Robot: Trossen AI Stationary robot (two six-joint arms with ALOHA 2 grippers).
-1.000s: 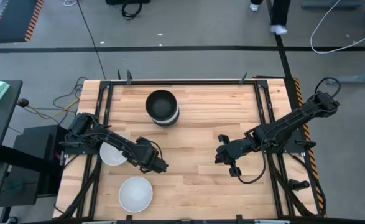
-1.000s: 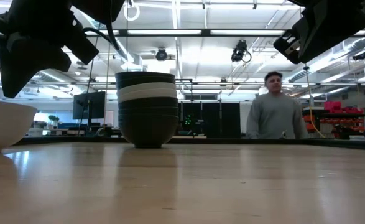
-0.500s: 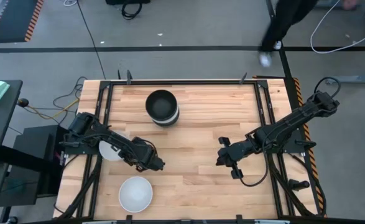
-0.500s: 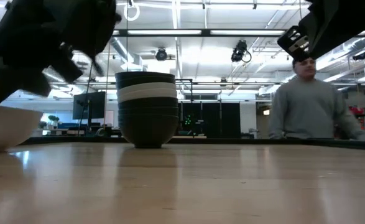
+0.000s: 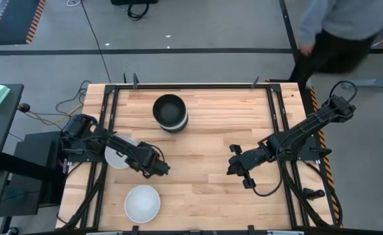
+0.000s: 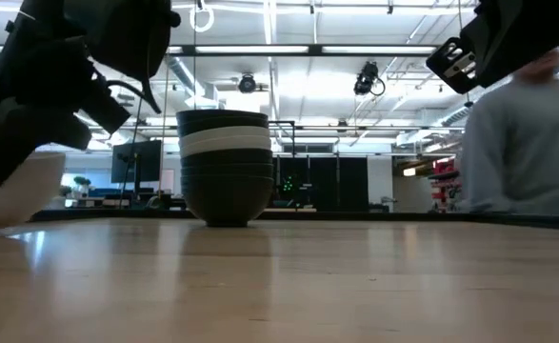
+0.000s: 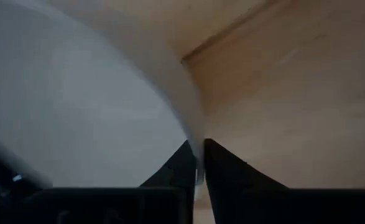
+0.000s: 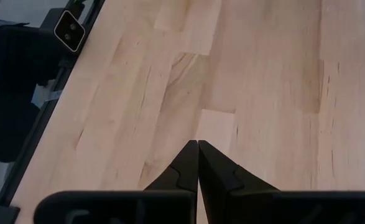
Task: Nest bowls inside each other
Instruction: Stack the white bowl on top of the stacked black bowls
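Left claw point(image 7: 194, 163) down at the left side of the counter point(image 5: 224, 121), pinching the rim of a white bowl point(image 5: 116, 156): one dark finger inside the wall, the other outside, thin white edge caught between them in the left wrist view. Held bowl close to the counter's left edge, about midway along it, partly hidden under the left arm from above. In the low view, same bowl point(image 6: 17, 186) at the far left, apparently tilted, with the arm's dark bulk in front of its upper part; contact with the wood not clear.

Second white bowl point(image 5: 142, 203) alone near the front left corner, upright, mouth up, well apart from the held one and from both claws.

Stack of nested bowls point(image 5: 170, 112) toward the back edge, somewhat left of centre; black on top from above. Low view of the stack point(image 6: 226, 167): black rims with one white band among them, exact count not readable. Well apart from the left claw.

Right claw point(image 8: 198, 162) above bare wood in the right half of the counter, fingers pressed together, nothing between them, no bowl near. In the high view, right claw point(image 5: 235, 164) hangs near the middle of that half, arm reaching in from the right edge.

Person in a grey top point(image 5: 351, 19) beyond the back right corner, on the floor.
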